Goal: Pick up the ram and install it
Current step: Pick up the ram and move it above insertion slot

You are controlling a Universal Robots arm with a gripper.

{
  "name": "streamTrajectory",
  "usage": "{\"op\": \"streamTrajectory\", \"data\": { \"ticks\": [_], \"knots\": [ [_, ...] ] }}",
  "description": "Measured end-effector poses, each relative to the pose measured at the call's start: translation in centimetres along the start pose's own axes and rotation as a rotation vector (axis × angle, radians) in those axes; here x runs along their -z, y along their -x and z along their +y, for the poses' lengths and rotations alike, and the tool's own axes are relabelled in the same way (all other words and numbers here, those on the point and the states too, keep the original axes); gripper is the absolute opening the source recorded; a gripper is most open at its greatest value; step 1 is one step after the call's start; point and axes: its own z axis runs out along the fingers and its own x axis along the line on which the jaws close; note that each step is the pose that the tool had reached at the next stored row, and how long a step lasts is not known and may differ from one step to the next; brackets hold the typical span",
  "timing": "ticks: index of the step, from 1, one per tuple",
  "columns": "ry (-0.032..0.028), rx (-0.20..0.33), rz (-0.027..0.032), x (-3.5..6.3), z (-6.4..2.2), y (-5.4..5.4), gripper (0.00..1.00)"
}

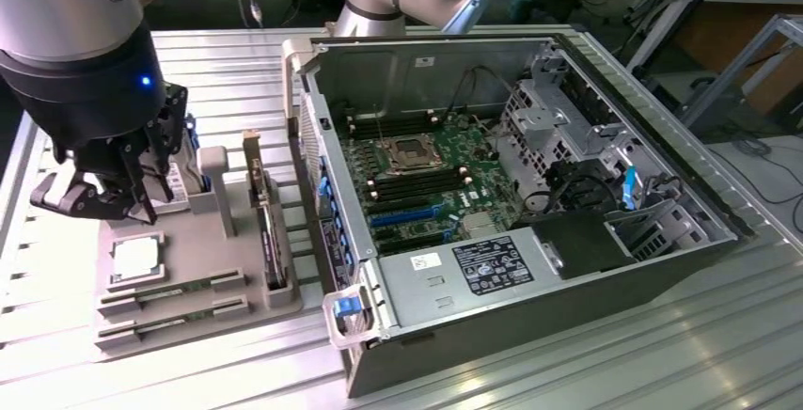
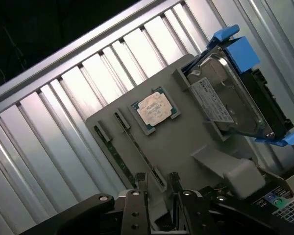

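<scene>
Here we are at the parts tray [image 1: 239, 283], sitting on the slatted metal desk [image 1: 627, 363] beside the open computer case [image 1: 527, 175]. The fingers [image 1: 111, 198] hang above the tray, partly open, and nothing is between them, so no grip on anything yet.

Now, the ram [image 1: 169, 288]. It lies flat in its slot, below the fingers and off to one side of them, beside the square silver processor [image 1: 135, 258]. A second stick [image 1: 169, 314] sits just beside it, parallel and a little farther out again. Neither one is touched.

From the wrist camera the picture gets sharper. The fingers [image 2: 157, 182] look down at the tray, and the ram [image 2: 139, 149] runs out as a long thin green strip ahead of them. Its near end lines up roughly with the gap between the two tips. The second stick [image 2: 116, 154] runs alongside, just off one fingertip. The processor [image 2: 154, 108] sits beyond, on the other side of the ram.

Here's the crux, as I read it: the stick's long axis points away from the fingers, in line with their gap, so they would close across its thin faces, not along its length. They're well above it, though. The blue-framed hard drive [image 2: 230, 93] stands off to the other flank, clear of that line.
</scene>
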Motion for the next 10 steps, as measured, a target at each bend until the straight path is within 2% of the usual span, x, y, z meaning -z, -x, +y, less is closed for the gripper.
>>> {"op": "streamTrajectory", "data": {
  "ticks": [7,9,10],
  "knots": [
    [0.0058,0.232,0.0103,-1.71,-0.08,0.0,0.3],
    [0.0066,0.266,0.0118,-1.95,-0.09,0.0,0.3],
    [0.0077,0.308,0.0137,-2.26,-0.11,-0.1,0.3]
  ]
}}
